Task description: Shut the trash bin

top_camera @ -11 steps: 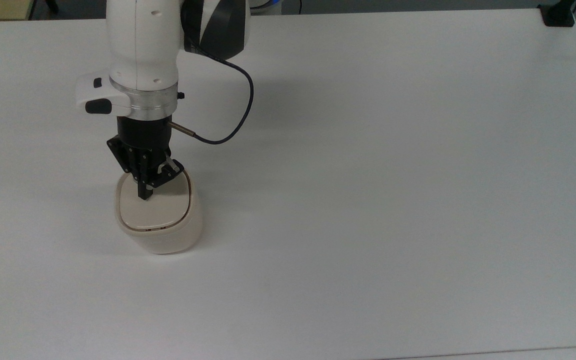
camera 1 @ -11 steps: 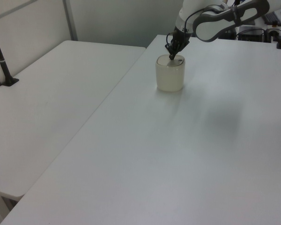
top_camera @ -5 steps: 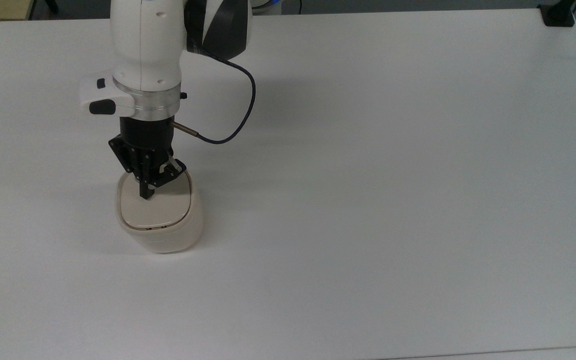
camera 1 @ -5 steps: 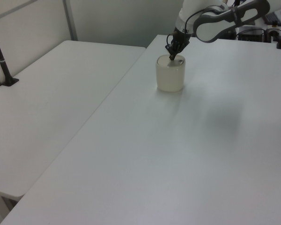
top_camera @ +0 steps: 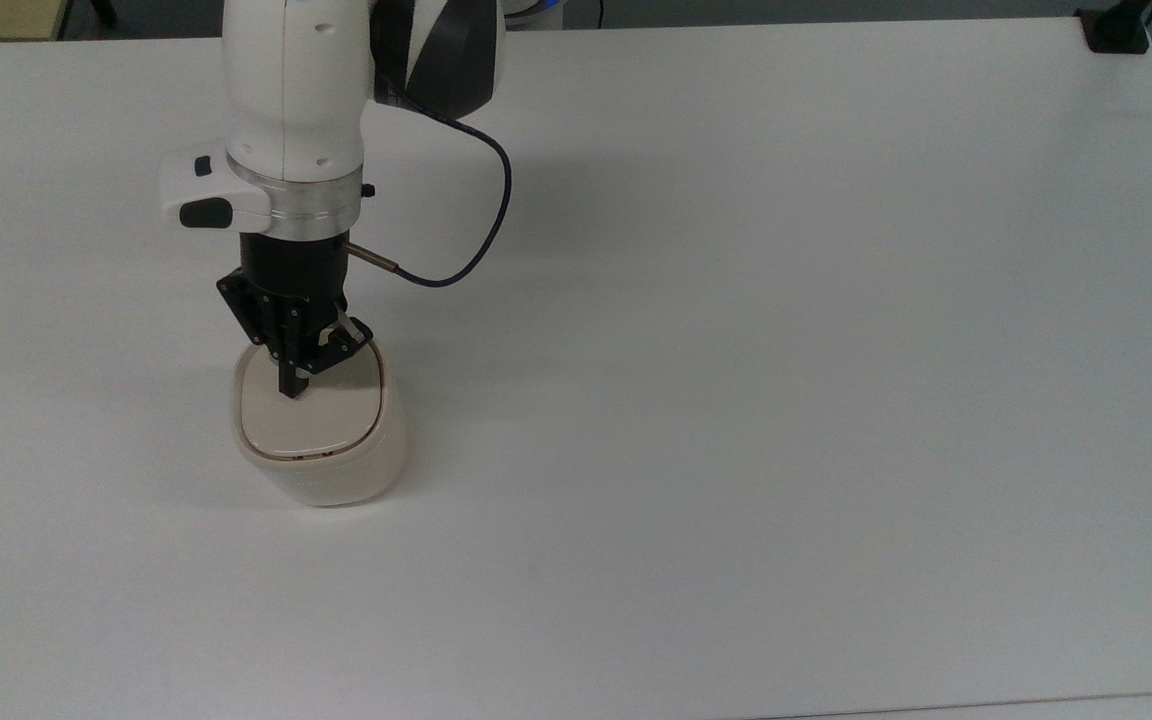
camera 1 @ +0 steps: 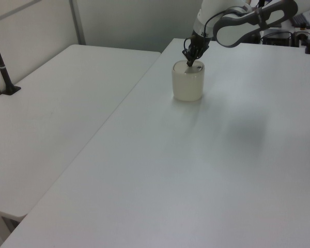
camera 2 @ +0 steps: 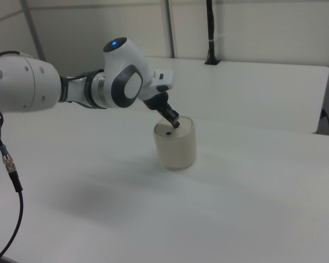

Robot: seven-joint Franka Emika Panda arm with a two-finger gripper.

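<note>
My jaws [top_camera: 288, 394] pointed down at a slant over the trash bin [top_camera: 319, 440], their tips pressed together with nothing between them, resting on or just above the flat lid [top_camera: 308, 415] near its middle in the top view. In the right view the tips [camera 2: 175, 125] met the lid's top surface just beside a small black square mark [camera 2: 168, 132]. The left view showed the same contact near the middle of the bin's [camera 1: 187, 82] lid, my fingers [camera 1: 189, 61] slanting down from the wrist.

The lid lay flat and level within the bin's rounded-square rim, with a thin dark seam running round its edge and slightly wider along the 6 o'clock side in the top view. I could not tell whether it had latched fully.

The bin stood upright on the white worktop [top_camera: 786, 350], toward 9 o'clock of the top view's centre, well inside every edge. From the bin toward 3 o'clock the surface ran bare all the way to the far edge, and toward 6 o'clock likewise. My white arm [top_camera: 291, 110] rose from the bin toward 12 o'clock, with a dark cable [top_camera: 481, 215] looping out on its 3 o'clock side above the worktop, clear of the bin. A black clamp [top_camera: 1116, 30] sat at the worktop's corner at about 2 o'clock, well apart from me.

In the left view a second table [camera 1: 57, 113] stood beside mine at 9 o'clock, separated by a narrow seam.
</note>
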